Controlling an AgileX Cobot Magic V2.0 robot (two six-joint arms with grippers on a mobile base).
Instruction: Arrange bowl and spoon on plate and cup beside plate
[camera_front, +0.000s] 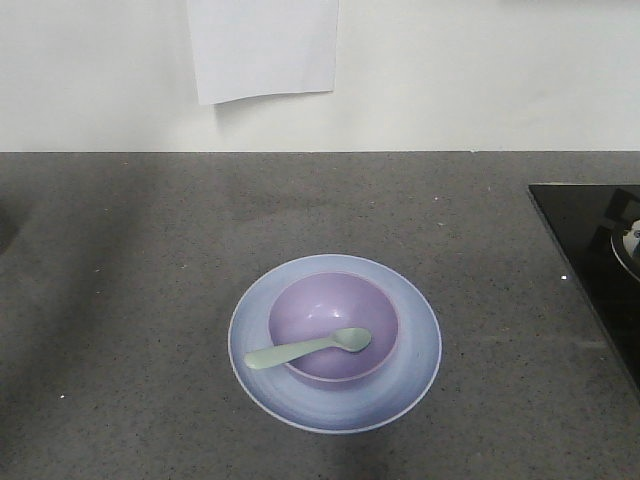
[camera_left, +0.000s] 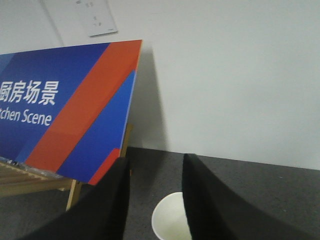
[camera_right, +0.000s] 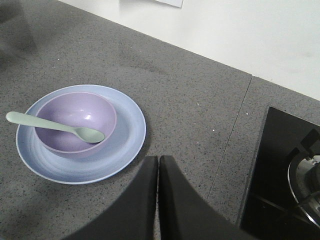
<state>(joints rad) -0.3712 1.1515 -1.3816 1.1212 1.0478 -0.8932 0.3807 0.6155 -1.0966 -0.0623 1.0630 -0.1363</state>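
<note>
Grey speckled stone makes up the desk (camera_front: 120, 300), and a white wall stands behind it with a sheet of paper (camera_front: 262, 45) stuck on. I see the pale blue plate (camera_front: 415, 350) lying near the front edge of the desk, about in the middle. The purple bowl (camera_front: 320, 305) sits on the plate. The mint-green spoon (camera_front: 305, 349) lies in the bowl with its head inside and its handle sticking out over the rim. A black stove top (camera_front: 595, 250) is at the right edge of the desk.

My right gripper (camera_right: 158, 165) hangs above the desk beside the plate, jaws pressed together, holding nothing. My left gripper (camera_left: 155, 200) has its jaws apart, and the white inside of the paper cup (camera_left: 170, 220) shows between them; I cannot tell if they touch it. A blue and red sign (camera_left: 75, 110) leans by the wall.
</note>
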